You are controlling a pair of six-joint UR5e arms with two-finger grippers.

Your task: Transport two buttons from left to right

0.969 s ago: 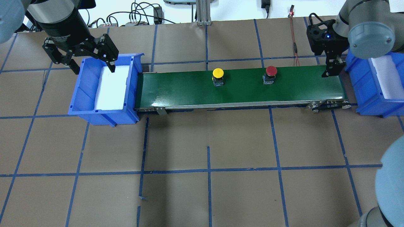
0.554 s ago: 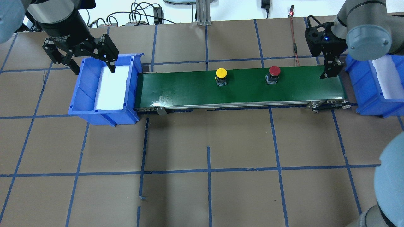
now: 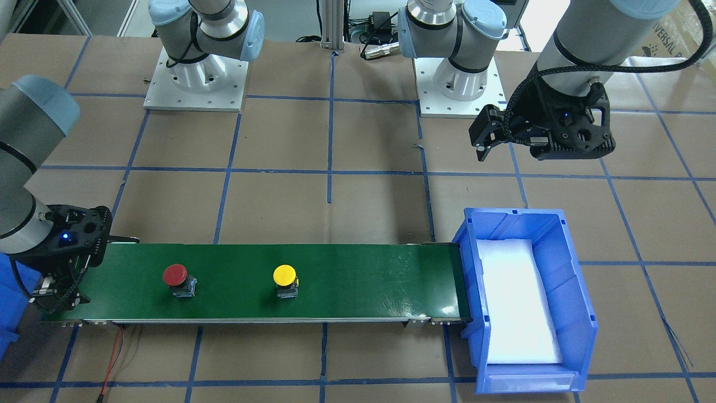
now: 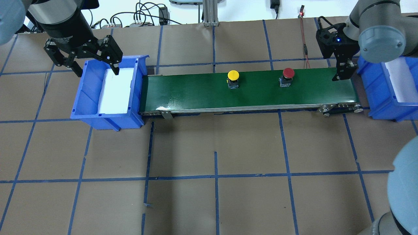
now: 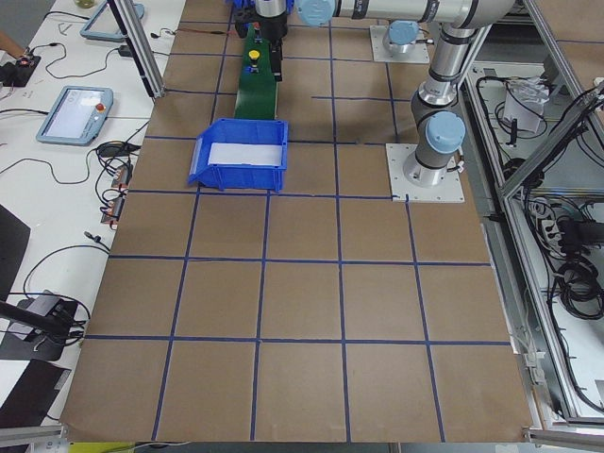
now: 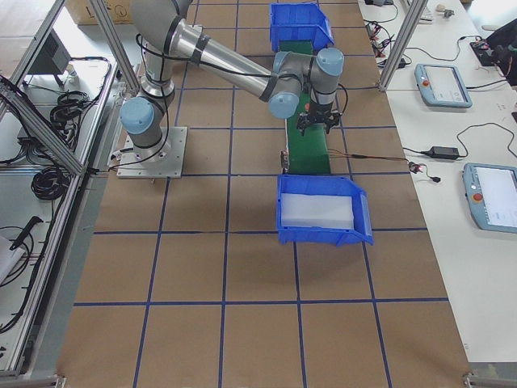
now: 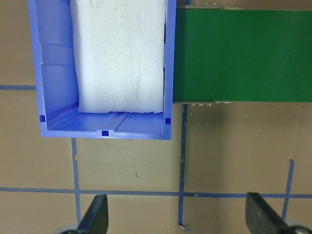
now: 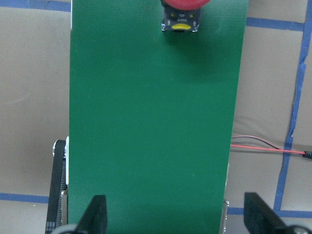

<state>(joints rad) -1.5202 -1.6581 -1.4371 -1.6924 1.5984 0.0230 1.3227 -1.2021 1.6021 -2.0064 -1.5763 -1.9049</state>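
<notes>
Two buttons ride on the green conveyor belt [image 4: 196, 93]. The yellow button [image 4: 233, 75] [image 3: 285, 275] is near the belt's middle. The red button [image 4: 288, 72] [image 3: 174, 274] is further right, and its dark body [image 8: 180, 24] shows at the top of the right wrist view. My right gripper [image 4: 341, 76] [image 8: 175, 219] hangs open over the belt's right end, apart from the red button. My left gripper [image 4: 97, 71] [image 7: 178, 219] is open and empty above the near edge of the left blue bin [image 4: 85, 98].
The left bin [image 7: 48, 73] holds only a white foam pad. A second blue bin [image 4: 375, 107] with a foam pad stands just past the belt's right end. A red wire [image 4: 305, 49] lies behind the belt. Blue tape lines cross the brown table.
Both buttons have moved to the right along the belt. The right gripper has shifted slightly near the belt's right end. The left gripper has stayed in place.
</notes>
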